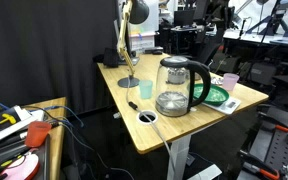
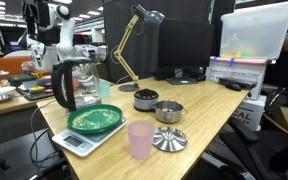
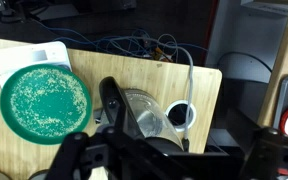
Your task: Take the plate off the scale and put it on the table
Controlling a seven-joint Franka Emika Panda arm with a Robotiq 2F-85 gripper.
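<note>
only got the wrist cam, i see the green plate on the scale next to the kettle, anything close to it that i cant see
Observer: Yes. A pink cup stands on the table just beside the scale, apart from it.
Operator: anything else low around there
Observer: Two small pots and a loose metal lid sit in a cluster on the wood, on the same side of the plate as the cup.
Operator: and anything tall
Observer: A desk lamp stands on the table past the kettle, and its head sits higher than the kettle's lid.
</note>
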